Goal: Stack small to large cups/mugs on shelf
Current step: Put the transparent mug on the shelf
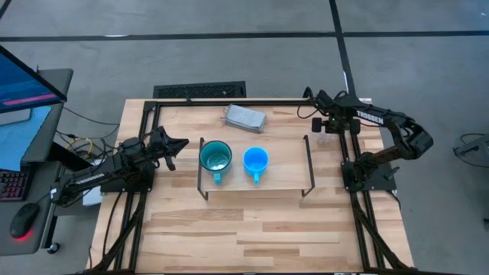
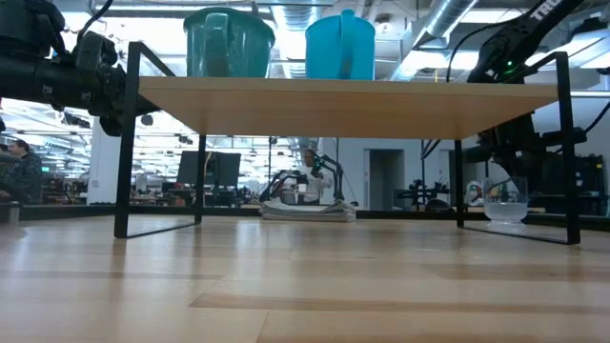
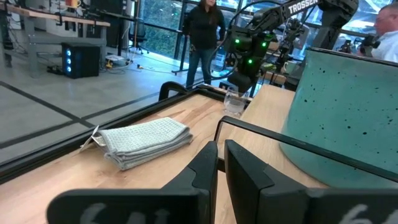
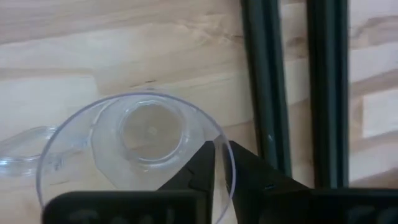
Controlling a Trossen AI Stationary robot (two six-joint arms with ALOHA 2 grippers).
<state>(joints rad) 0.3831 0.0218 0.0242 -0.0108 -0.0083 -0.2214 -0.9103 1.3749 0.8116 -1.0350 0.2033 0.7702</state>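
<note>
**benchwatcher:** ok so the right gripper (image 4: 221,163) is hanging right over the clear cup (image 4: 134,146), fingers pinched nearly together with just a sliver of gap, tips at the cup's rim. It isn't clamped on anything. The cup is upright on the tabletop (image 1: 267,229), outside the right-hand legs of the shelf (image 1: 283,176), not on the board.

**plywood_pete:** and the left one?

**benchwatcher:** the left gripper (image 3: 221,163) is parked just off the shelf's left end, fingers pressed close together too and holding nothing. Right beside it, the teal mug (image 1: 215,158) is up on the shelf, with the blue mug (image 1: 256,161) next to it. Both are upright, handles pointing toward the front edge.

**plywood_pete:** anything else on the table?

**benchwatcher:** a folded grey cloth (image 1: 244,118) lies behind the shelf, near the back edge. There's also a person (image 3: 200,28) standing out in the room beyond.
</note>
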